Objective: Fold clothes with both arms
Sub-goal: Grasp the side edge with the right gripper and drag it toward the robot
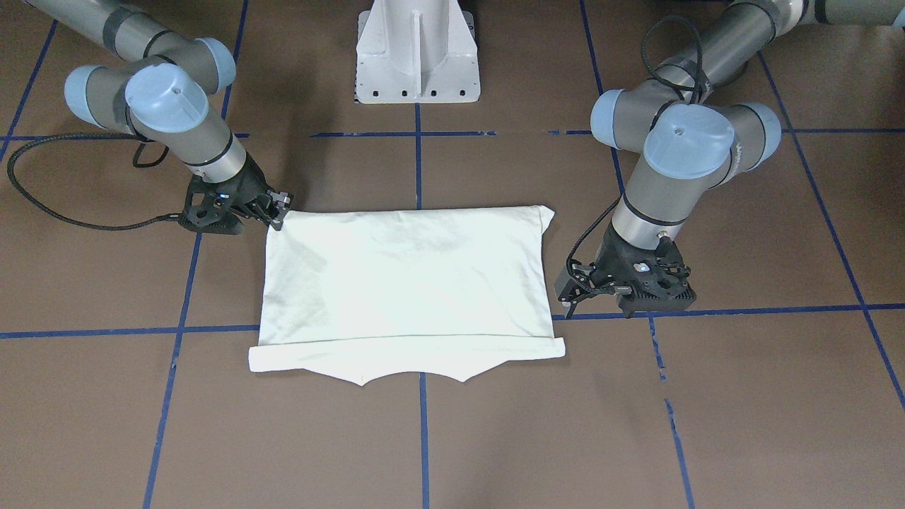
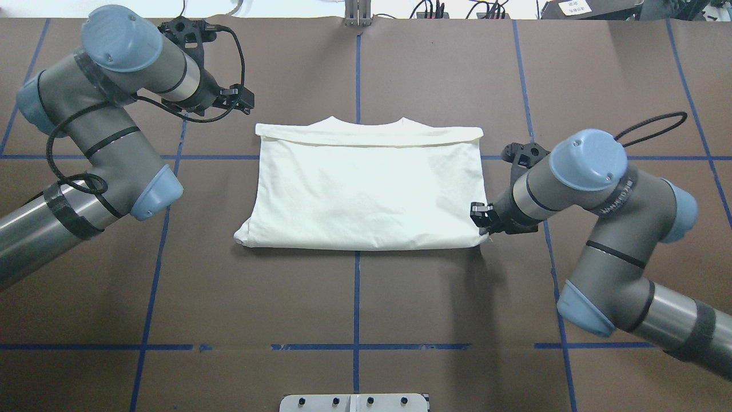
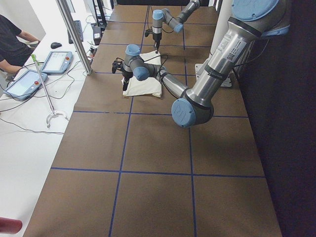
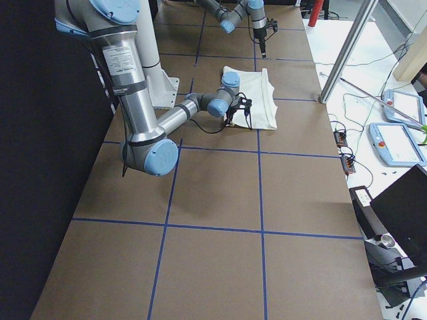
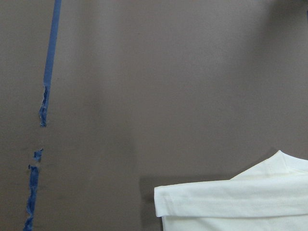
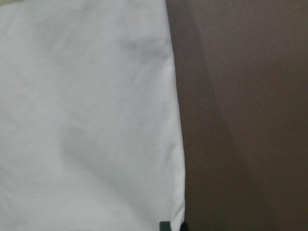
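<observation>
The cream-white shirt lies folded into a flat rectangle mid-table, plain side up, with its collar edge on the far side. My right gripper sits low at the shirt's near right corner, and its tips look shut on that corner. In the right wrist view, the cloth fills the left side and dark fingertips touch its edge. My left gripper hangs open just outside the far left corner, clear of the cloth. That folded corner appears in the left wrist view.
The white pedestal base stands at the robot's side of the table. Blue tape lines grid the brown tabletop. A person and handheld control screens are at a side bench beyond the far edge, past a metal post.
</observation>
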`<control>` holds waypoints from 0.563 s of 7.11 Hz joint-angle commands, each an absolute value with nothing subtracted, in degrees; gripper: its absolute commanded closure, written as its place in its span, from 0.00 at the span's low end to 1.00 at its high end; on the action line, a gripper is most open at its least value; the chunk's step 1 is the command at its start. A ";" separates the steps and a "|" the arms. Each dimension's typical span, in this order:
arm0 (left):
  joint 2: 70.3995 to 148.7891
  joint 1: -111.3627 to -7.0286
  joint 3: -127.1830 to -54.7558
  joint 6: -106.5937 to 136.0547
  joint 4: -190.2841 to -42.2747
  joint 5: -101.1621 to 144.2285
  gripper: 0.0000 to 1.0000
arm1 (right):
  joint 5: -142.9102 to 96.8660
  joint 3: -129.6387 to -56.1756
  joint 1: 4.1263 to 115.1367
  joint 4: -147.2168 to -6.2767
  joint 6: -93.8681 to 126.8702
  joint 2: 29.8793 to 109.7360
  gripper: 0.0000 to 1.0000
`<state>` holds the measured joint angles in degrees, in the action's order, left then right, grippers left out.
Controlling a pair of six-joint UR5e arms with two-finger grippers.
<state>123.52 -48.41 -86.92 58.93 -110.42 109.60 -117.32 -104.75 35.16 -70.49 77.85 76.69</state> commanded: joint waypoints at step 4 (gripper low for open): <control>123.57 -48.25 -88.59 59.41 -110.30 109.42 0.00 | -117.87 -123.83 12.37 -70.05 91.44 96.41 1.00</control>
<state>123.56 -48.30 -88.44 59.35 -110.31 109.45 -118.46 -121.42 19.18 -70.12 86.18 94.45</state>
